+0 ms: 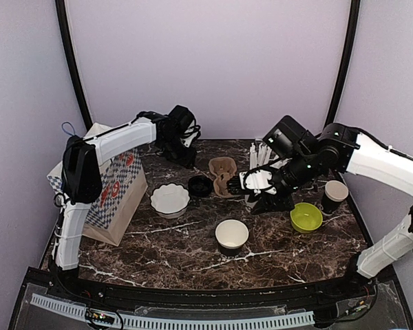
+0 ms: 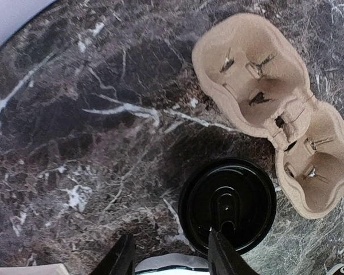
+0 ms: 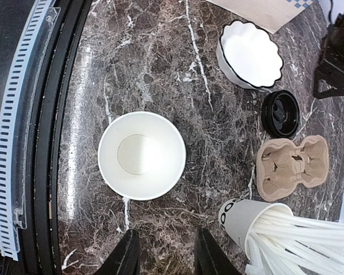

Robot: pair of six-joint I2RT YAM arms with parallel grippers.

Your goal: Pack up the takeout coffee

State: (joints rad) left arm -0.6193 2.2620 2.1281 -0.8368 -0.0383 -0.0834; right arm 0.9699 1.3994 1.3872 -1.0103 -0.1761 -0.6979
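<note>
One black lid [image 2: 226,206] is seen just beside the half-open, empty left gripper [image 2: 171,240], between whose jaws its rim should be centred.

green bowl [image 1: 306,217] right; scalloped white dish [image 1: 170,199] beside checkered bag [image 1: 117,199]; straws cup [image 3: 241,217]

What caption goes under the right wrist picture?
Right gripper open near an empty cup, with black lid, cardboard carrier and straws beyond.
</note>
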